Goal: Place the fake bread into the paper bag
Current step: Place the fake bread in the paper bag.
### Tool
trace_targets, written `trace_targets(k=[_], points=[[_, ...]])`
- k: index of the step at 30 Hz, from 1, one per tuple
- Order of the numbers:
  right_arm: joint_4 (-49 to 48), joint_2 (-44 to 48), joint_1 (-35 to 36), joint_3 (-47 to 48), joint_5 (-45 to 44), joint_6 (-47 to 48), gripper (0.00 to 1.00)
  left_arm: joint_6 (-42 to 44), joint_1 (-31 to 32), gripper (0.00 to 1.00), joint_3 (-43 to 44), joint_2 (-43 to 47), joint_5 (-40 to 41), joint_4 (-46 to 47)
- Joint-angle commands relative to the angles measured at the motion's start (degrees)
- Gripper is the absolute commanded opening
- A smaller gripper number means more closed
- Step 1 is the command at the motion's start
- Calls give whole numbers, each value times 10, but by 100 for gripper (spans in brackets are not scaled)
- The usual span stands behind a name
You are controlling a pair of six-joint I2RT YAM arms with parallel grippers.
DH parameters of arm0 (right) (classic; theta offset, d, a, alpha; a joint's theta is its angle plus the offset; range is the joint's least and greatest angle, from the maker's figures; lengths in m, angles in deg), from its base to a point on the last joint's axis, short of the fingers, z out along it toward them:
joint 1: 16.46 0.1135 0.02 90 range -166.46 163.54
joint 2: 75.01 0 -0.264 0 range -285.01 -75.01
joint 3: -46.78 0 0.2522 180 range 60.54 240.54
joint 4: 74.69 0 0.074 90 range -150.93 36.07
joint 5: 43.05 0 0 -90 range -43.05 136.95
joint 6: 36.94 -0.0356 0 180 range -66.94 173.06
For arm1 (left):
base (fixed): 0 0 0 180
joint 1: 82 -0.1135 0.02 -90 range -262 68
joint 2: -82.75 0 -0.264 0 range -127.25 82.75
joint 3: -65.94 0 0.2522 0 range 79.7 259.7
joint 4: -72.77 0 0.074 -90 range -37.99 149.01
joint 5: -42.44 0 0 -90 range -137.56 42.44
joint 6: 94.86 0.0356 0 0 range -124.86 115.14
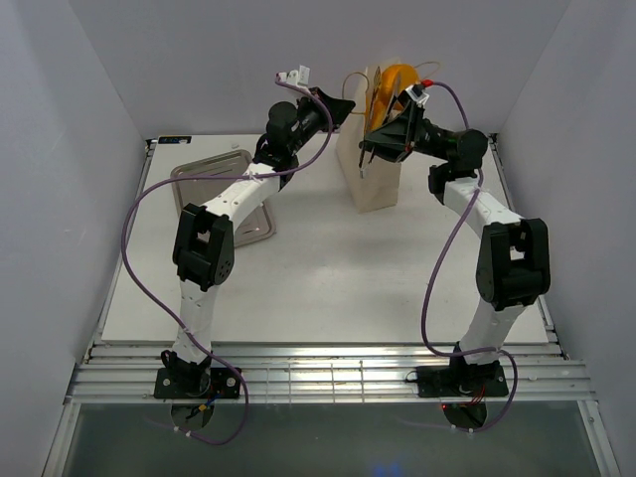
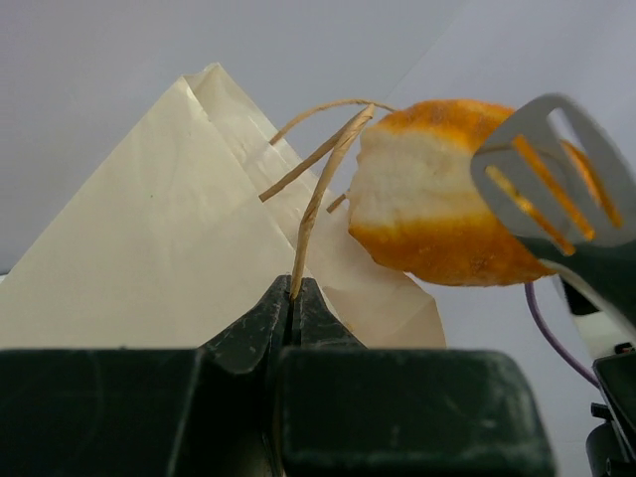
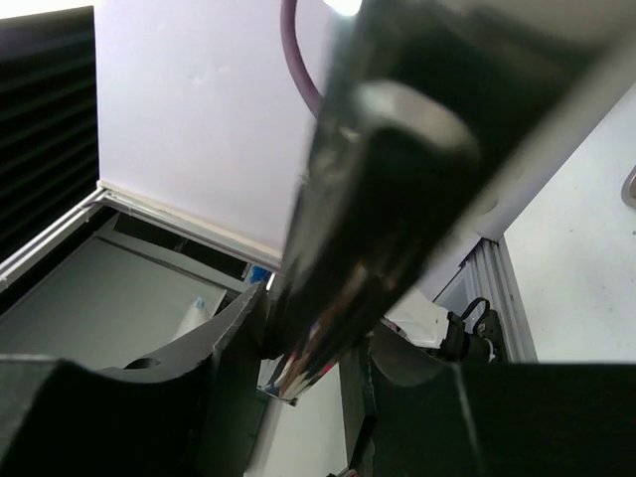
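Pinching the bag (image 1: 378, 187) by its cord handle (image 2: 316, 204) with your left gripper (image 2: 295, 300) and clamping the tongs (image 2: 489, 174) in your right gripper (image 3: 308, 348), you have the bread (image 2: 427, 214) poised near its mouth — not yet dropped in.

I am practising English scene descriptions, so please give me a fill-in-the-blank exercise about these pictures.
1. The left tool pinches the paper bag's cord ____.
2. The right tool holds silver ____ that grip the fake bread.
3. In the top view, the steel tray lies to the ____ of the bag.
Missing words: handle; tongs; left.
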Motion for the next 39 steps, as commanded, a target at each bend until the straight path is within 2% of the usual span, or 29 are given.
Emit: trace_targets(k=[1,9,13,21,25,39], points=[[-66,-26,15,47,3,3,35,-1,-2,0,-8,48,2,4],[-31,-56,38,109,10,13,29,-4,-6,0,-21,50,2,8],[14,-27,39,95,9,63,26,-5,-7,0,-26,52,8,9],[48,20,44,101,9,81,25,-13,-11,0,-35,57,11,10],[44,41,43,75,8,82,25,-18,-11,0,-43,63,23,10],[-76,47,42,-14,-5,1,25,-35,-13,0,-87,96,64,11]])
